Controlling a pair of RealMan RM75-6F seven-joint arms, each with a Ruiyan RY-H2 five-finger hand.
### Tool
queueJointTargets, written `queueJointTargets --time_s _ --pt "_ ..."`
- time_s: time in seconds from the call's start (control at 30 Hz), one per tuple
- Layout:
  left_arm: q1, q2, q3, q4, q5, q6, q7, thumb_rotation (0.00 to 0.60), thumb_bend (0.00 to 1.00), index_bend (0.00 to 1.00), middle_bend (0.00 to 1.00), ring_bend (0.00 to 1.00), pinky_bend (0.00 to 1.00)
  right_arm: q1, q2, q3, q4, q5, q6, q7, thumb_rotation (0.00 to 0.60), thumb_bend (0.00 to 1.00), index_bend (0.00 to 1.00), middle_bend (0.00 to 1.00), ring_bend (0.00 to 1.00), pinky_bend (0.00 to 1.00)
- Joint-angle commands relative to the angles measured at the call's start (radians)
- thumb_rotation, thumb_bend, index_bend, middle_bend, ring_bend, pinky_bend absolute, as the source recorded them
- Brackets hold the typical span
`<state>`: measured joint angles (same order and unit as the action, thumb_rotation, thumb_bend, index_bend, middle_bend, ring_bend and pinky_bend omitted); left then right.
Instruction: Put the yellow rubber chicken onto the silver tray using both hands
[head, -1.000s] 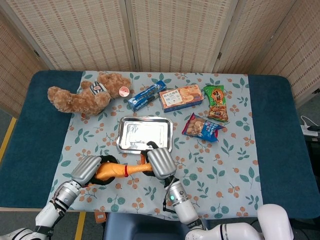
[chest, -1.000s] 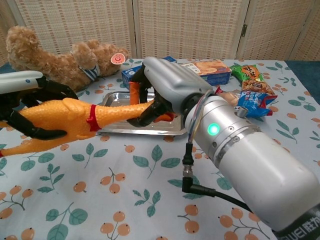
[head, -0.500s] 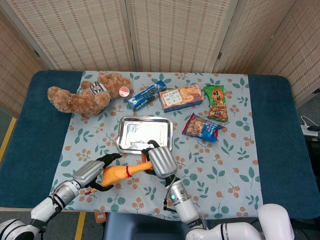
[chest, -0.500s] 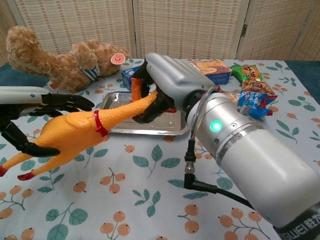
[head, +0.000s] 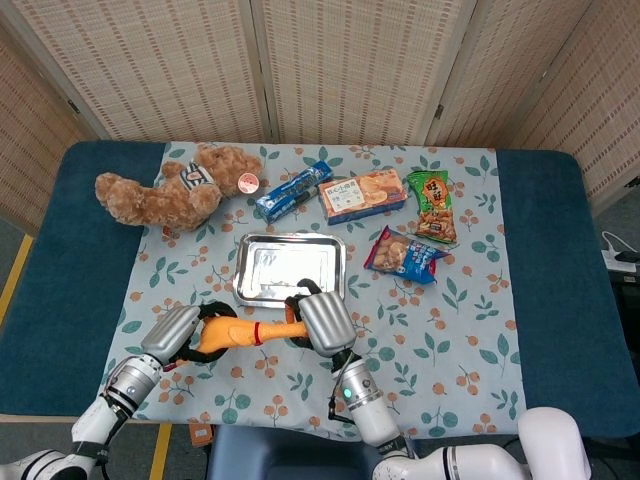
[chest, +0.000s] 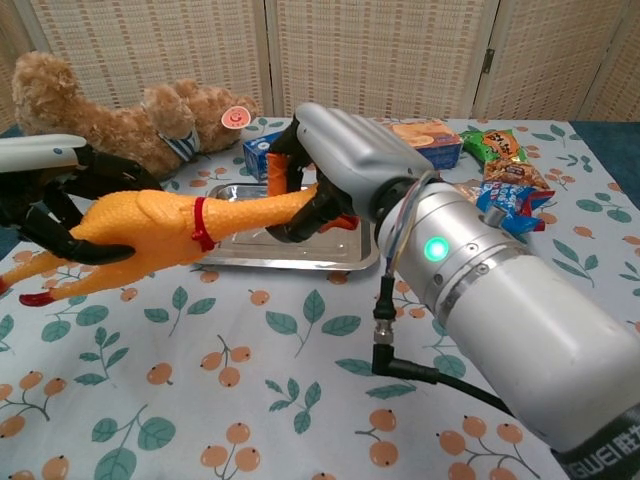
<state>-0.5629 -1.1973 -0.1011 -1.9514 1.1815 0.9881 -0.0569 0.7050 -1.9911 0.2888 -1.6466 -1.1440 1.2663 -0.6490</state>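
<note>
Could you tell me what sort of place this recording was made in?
Probably a robot lab's staged tabletop: woven folding screens close off the back, and a leaf-print cloth holds props, namely a teddy bear, snack packs and a tray.

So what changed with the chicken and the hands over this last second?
The left hand opened off the chicken half a second ago, letting its body sag, and has now closed round it again, lifting it level. The right hand kept hold of the neck end by the tray. Bear and snacks unmoved.
</note>
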Motion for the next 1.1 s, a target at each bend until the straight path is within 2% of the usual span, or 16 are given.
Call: queueJointTargets --time_s 0.03,0.17,0.27,0.33,0.43,0.47,0.5,0.57,0.6,0.63,0.67,0.7,0.73,0.8,1.1 --pt "0.010 -0.008 -0.001 -0.005 0.005 0.019 0.023 0.600 0.71 0.91 0.89 0.78 1.00 0.000 0.000 0.001 0.000 0.002 0.001 -0.002 0.600 0.24 0.89 0.64 0.73 0.74" --pt "0.017 -0.009 0.005 -0.016 0.023 0.030 0.030 0.600 0.78 0.92 0.91 0.80 1.00 0.000 0.000 -0.001 -0.002 0.007 0.001 -0.006 0.600 0.24 0.89 0.64 0.73 0.74" --pt "0.014 0.001 0.012 -0.023 0.036 0.017 0.033 0.600 0.80 0.93 0.92 0.81 1.00 -0.001 0.000 -0.004 -0.003 0.010 0.001 -0.007 0.600 0.24 0.89 0.64 0.73 0.74" --pt "0.022 -0.004 0.002 -0.027 0.032 0.032 0.009 0.600 0.78 0.93 0.91 0.81 1.00 -0.002 0.001 -0.003 -0.005 0.011 0.001 -0.005 0.600 0.24 0.89 0.64 0.73 0.74" --pt "0.031 -0.019 -0.003 -0.008 0.049 0.063 0.015 0.600 0.68 0.91 0.88 0.78 0.97 -0.002 0.002 -0.003 -0.007 0.008 0.004 -0.003 0.600 0.24 0.89 0.64 0.73 0.74" --pt "0.034 -0.023 0.002 0.002 0.063 0.069 0.025 0.600 0.62 0.86 0.83 0.74 0.92 -0.002 0.003 -0.002 -0.007 0.006 0.004 -0.002 0.600 0.24 0.89 0.64 0.73 0.74" --pt "0.035 -0.024 0.007 0.004 0.073 0.068 0.022 0.600 0.56 0.74 0.73 0.66 0.84 -0.002 0.003 -0.003 -0.007 0.005 0.005 -0.001 0.600 0.24 0.89 0.64 0.73 0.74" --pt "0.037 -0.019 0.013 0.004 0.092 0.052 -0.017 0.600 0.46 0.43 0.47 0.45 0.65 -0.003 0.004 -0.003 -0.006 0.004 0.006 0.002 0.600 0.24 0.89 0.64 0.73 0.74" --pt "0.032 -0.008 0.018 0.002 0.097 0.031 -0.036 0.600 0.42 0.25 0.29 0.30 0.53 -0.004 0.004 -0.004 -0.006 0.004 0.006 0.004 0.600 0.24 0.89 0.64 0.73 0.74" --pt "0.025 0.011 0.020 -0.002 0.105 0.003 -0.069 0.600 0.39 0.12 0.14 0.16 0.42 -0.006 0.005 -0.005 -0.004 0.005 0.007 0.006 0.600 0.24 0.89 0.64 0.73 0.74" --pt "0.021 0.026 0.021 -0.006 0.110 -0.017 -0.097 0.600 0.37 0.04 0.06 0.07 0.33 -0.007 0.005 -0.005 -0.001 0.006 0.008 0.007 0.600 0.24 0.89 0.64 0.73 0.74" --pt "0.017 0.041 0.021 -0.008 0.118 -0.034 -0.125 0.600 0.34 0.01 0.01 0.01 0.25 -0.008 0.005 -0.005 0.002 0.007 0.009 0.008 0.600 0.24 0.89 0.64 0.73 0.74" --pt "0.015 0.055 0.016 -0.010 0.132 -0.043 -0.167 0.600 0.33 0.00 0.00 0.00 0.19 -0.009 0.004 -0.004 0.006 0.009 0.010 0.010 0.600 0.24 0.89 0.64 0.73 0.74" --pt "0.021 0.066 0.016 -0.003 0.163 -0.039 -0.216 0.600 0.31 0.00 0.00 0.00 0.15 -0.012 0.004 -0.002 0.014 0.012 0.011 0.017 0.600 0.24 0.89 0.64 0.73 0.74" --pt "0.047 0.125 0.024 0.022 0.270 0.008 -0.357 0.600 0.29 0.00 0.00 0.00 0.11 -0.018 -0.008 -0.002 0.080 0.028 -0.006 0.059 0.600 0.24 0.89 0.64 0.73 0.74"
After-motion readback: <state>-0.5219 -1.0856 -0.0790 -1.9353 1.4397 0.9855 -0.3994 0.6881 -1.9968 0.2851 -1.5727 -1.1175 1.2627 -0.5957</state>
